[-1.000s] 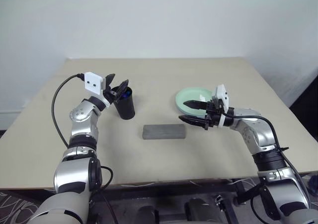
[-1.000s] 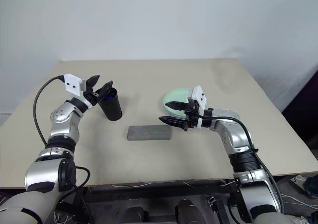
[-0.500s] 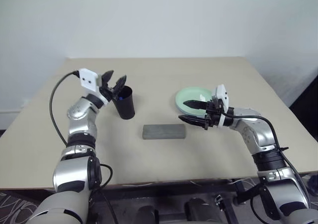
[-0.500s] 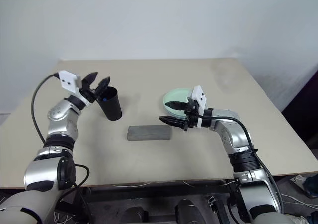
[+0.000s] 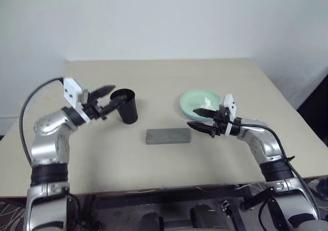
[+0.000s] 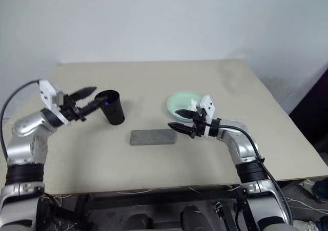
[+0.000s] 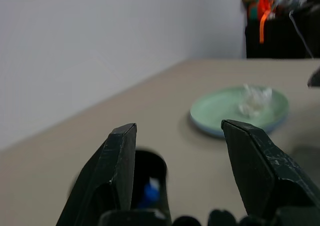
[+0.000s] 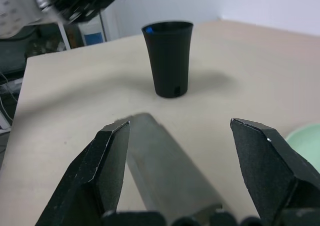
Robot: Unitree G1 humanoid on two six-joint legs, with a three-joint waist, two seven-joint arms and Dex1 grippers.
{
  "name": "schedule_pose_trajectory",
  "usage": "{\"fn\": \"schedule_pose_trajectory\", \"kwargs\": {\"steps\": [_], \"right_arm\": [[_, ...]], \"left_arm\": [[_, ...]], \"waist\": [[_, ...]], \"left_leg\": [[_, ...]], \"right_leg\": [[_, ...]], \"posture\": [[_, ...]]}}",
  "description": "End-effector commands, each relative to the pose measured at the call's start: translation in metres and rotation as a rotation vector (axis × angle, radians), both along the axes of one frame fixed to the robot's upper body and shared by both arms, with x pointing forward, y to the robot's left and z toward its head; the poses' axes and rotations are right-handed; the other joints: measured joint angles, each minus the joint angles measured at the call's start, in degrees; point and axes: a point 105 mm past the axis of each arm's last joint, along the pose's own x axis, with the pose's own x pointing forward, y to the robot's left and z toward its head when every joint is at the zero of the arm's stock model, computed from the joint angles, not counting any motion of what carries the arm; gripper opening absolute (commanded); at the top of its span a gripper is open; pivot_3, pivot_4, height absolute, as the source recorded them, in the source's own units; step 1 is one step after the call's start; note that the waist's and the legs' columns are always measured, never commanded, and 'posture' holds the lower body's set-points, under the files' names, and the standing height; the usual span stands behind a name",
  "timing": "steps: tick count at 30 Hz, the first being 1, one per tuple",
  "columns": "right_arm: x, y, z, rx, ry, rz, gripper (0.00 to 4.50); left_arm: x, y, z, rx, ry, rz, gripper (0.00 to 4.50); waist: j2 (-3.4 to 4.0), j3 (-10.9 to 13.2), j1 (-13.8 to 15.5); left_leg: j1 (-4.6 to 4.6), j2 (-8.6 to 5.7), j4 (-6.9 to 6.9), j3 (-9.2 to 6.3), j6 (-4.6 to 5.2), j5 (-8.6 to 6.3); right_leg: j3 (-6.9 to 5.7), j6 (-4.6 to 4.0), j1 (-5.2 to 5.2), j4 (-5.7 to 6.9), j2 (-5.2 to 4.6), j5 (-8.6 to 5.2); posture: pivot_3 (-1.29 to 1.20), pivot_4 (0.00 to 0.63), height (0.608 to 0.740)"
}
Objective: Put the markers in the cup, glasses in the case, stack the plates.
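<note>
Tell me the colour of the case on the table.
Grey, with a felt-like look; the case shows best in the left eye view.

The cup [image 5: 125, 105], a black matte tumbler wider at the rim, stands upright on the left half of the table [image 5: 164, 77]. Inside it a blue marker cap [image 7: 149, 192] shows below the rim. The case [image 5: 168, 135], a flat grey felt-like rectangular box, lies closed near the table's middle, its long side running left to right, apart from the cup and nearer the front edge. The plates [image 5: 201, 101] rest to the right as one stack, mint green on top with a light blue edge beneath. A small white lumpy object [image 7: 254, 98] sits on the green plate.
</note>
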Motion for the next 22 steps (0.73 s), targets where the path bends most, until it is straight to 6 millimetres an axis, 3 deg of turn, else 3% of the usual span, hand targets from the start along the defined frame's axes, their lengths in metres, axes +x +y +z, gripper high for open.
{"fn": "schedule_pose_trajectory", "kwargs": {"steps": [1,9,13,22], "right_arm": [[0.006,-0.019,0.004,0.001,-0.018,-0.059,3.49],[0.015,-0.052,-0.013,-0.049,0.027,-0.144,3.49],[0.015,-0.054,-0.015,-0.045,0.033,-0.158,3.49],[0.012,-0.052,-0.016,-0.041,0.041,-0.158,3.49]], "left_arm": [[-0.007,0.004,0.009,-0.026,-0.054,0.063,2.82],[-0.01,0.015,-0.037,-0.021,-0.007,0.232,2.82],[-0.01,0.021,-0.049,-0.038,0.005,0.282,2.82],[-0.019,0.011,-0.062,-0.045,0.025,0.281,2.82]], "waist": [[-0.01,0.0,0.04],[0.0,0.0,0.02],[0.0,0.0,-0.08],[0.0,0.0,0.01]], "left_leg": [[-0.01,-0.01,0.03,-0.02,0.0,0.0],[0.05,-0.03,0.03,0.06,0.0,0.0],[0.04,0.01,0.02,0.06,0.0,0.0],[0.02,-0.01,0.04,0.08,0.0,0.0]], "right_leg": [[-0.02,-0.01,0.01,0.0,-0.01,0.0],[0.0,-0.02,0.06,-0.03,0.0,0.01],[0.01,-0.05,0.03,-0.02,0.07,0.02],[0.03,-0.05,0.04,-0.05,0.04,0.02]], "posture": [[0.0,0.0,0.74],[0.0,0.0,0.74],[0.0,0.0,0.74],[0.0,0.0,0.74]]}}
